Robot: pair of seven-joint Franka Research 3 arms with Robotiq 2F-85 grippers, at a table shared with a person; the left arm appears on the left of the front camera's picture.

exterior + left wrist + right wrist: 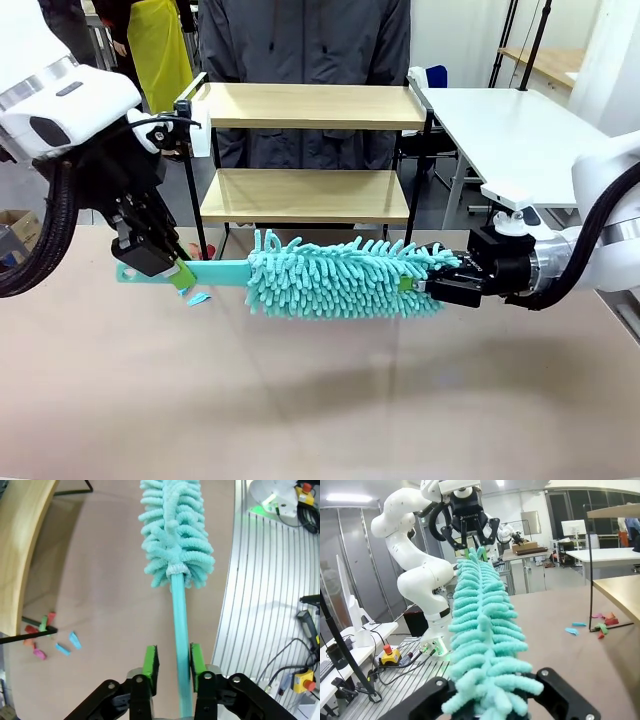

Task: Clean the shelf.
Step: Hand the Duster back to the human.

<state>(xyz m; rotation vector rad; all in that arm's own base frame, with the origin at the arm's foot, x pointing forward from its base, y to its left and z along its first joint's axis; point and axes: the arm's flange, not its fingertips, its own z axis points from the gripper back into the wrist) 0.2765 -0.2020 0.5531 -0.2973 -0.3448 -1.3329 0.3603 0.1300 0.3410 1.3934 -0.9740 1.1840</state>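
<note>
Currently my right gripper (pixel 412 284) is clamped on the fluffy tip of the teal chenille duster (pixel 340 277); my left gripper (pixel 171 662) stands parted around its stiff plastic handle, better gripped than the soft, light head. At twelve o'clock stands the two-tier wooden shelf (pixel 310 195).

The left arm (pixel 50 100) was glossy white with a silver joint ring and a ribbed black cable hose at its nine o'clock. Its black gripper (pixel 171 664) carried green pads (pixel 149 661). The person (pixel 300 45) wore a grey jacket.
</note>
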